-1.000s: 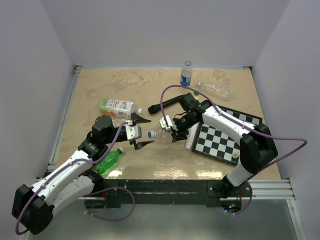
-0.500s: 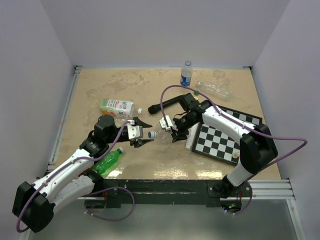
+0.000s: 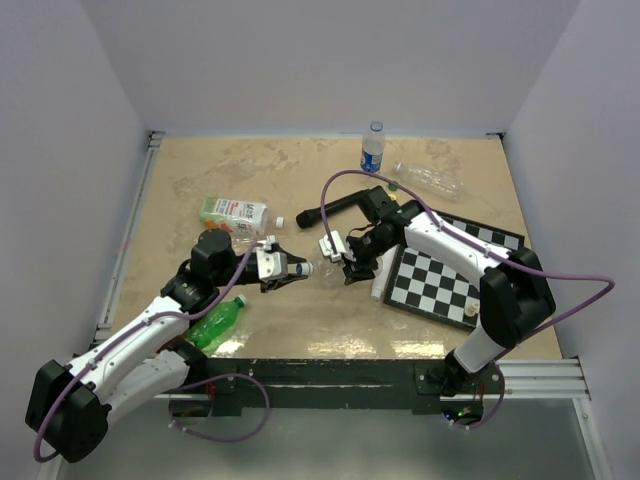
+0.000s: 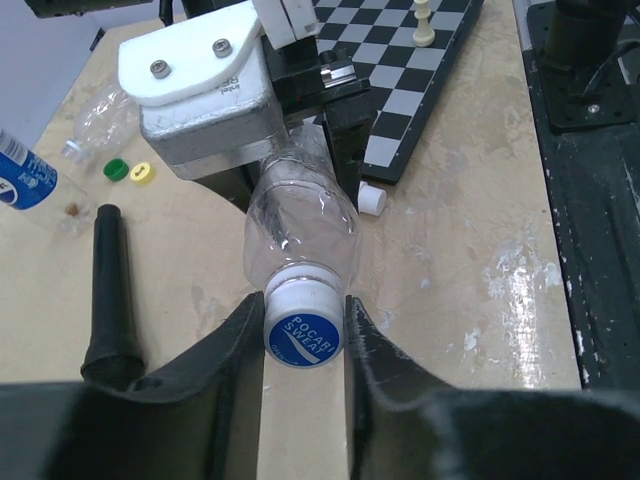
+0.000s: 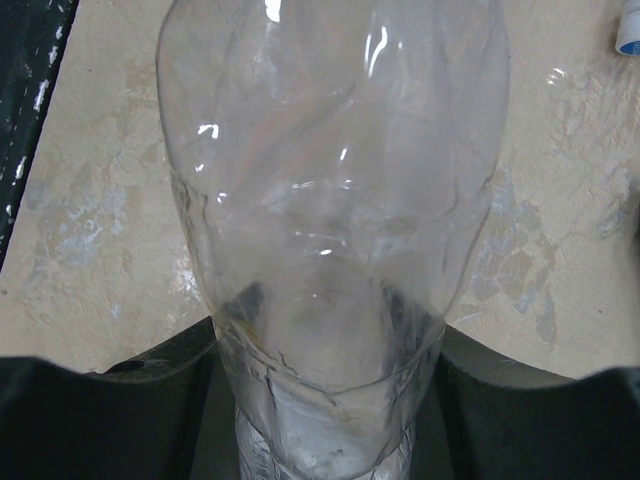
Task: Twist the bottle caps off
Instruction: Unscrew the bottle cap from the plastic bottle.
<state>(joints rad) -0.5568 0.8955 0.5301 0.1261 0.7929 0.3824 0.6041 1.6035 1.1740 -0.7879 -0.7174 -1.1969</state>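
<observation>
Beige worktop (image 3: pixel 200 180), with the chessboard (image 3: pixel 435 285) on my right side. Near the centre, a clear crinkled bottle (image 4: pixel 300 215) is held level between both arms, well apart from the far bottles (image 3: pixel 372 150) at the back edge. My right tool (image 5: pixel 325 370) is clamped round the bottle's body. My left tool (image 4: pixel 303 325) is closed on its cap (image 4: pixel 303 338), blue-topped with a white rim, one finger pressed against each side.

Blue cap (image 4: pixel 303 327) (white rim), clear bottle (image 4: pixel 300 215), black-and-white chequered board (image 4: pixel 400 60), 1 green bottle (image 3: pixel 215 320)
</observation>
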